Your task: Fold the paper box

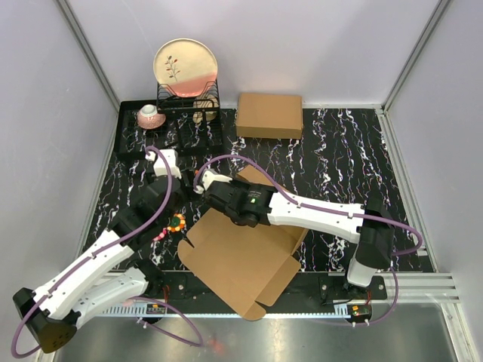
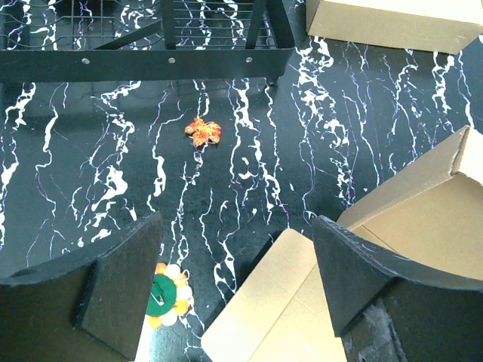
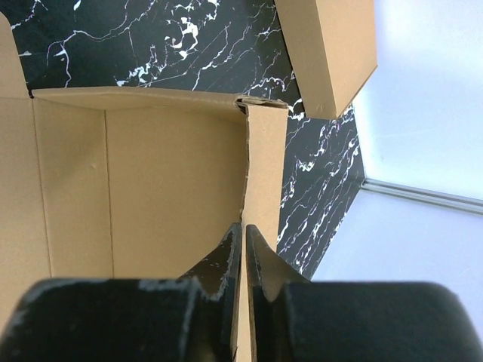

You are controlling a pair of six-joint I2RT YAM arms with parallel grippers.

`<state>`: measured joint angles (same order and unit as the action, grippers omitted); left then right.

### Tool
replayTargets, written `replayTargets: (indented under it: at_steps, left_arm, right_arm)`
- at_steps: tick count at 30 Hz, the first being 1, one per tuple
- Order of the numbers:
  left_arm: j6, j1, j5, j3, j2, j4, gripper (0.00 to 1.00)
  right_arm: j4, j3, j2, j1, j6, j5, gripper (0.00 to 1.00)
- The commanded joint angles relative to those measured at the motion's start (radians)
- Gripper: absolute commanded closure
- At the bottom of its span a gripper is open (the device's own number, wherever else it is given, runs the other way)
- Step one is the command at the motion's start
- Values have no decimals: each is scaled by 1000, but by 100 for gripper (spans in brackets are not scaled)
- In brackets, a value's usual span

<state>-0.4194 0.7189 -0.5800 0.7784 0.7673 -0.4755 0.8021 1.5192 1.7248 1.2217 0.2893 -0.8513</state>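
Note:
The paper box [image 1: 241, 260] lies as a partly opened brown cardboard sheet at the near middle of the table, with one wall raised at its far side. My right gripper [image 1: 213, 197] reaches over it, and in the right wrist view this gripper [image 3: 243, 226] is shut on the upright edge of a side flap of the box [image 3: 151, 173]. My left gripper [image 1: 172, 181] hovers to the left of the box. Its fingers stand wide open [image 2: 238, 226] with nothing between them, above the marble mat.
A made-up brown cardboard box [image 1: 269, 115] sits at the back. A black wire rack [image 1: 187, 102] with a plate [image 1: 186, 66] and a cup [image 1: 149, 115] stands at the back left. A green-and-orange flower toy [image 2: 167, 296] and an orange leaf [image 2: 202, 130] lie on the marble mat.

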Motion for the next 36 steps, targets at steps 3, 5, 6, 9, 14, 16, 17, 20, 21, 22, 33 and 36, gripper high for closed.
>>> replayTargets:
  at_steps: [3, 5, 6, 9, 14, 16, 17, 20, 21, 22, 33, 36]
  left_arm:
    - [-12, 5, 26, 35, 7, 64, 16]
    - [-13, 5, 32, 32, 6, 67, 16]
    - [-13, 4, 34, 27, 7, 67, 16]
    - [-12, 4, 29, 21, 6, 71, 16]
    - [-12, 5, 31, 15, 7, 74, 16]
    - [-12, 5, 31, 15, 7, 75, 16]
    - [-12, 5, 34, 15, 7, 75, 16]
    - [-9, 5, 31, 18, 4, 75, 16]
    - [-7, 5, 28, 22, 6, 78, 16]
    - [-4, 5, 25, 25, 4, 81, 16]
    - [82, 5, -15, 350, 76, 138, 16]
    - [91, 5, -7, 372, 76, 166, 15]
  right_arm:
    - [8, -7, 35, -47, -55, -20, 83]
    - [8, -13, 44, -56, -61, -20, 78]
    - [8, -16, 45, -60, -61, -20, 78]
    - [5, -21, 47, -67, -61, -26, 76]
    - [3, -14, 58, -76, -52, -48, 73]
    - [3, -16, 58, -82, -53, -42, 87]
    - [3, -17, 56, -85, -53, -37, 90]
    - [5, -25, 53, -103, -62, -31, 100]
    - [5, -25, 48, -109, -67, -28, 100]
    - [5, -22, 42, -129, -75, -19, 100]
    - [60, 119, -51, -496, -222, 236, 100]
    - [74, 125, -76, -645, -327, 386, 100]
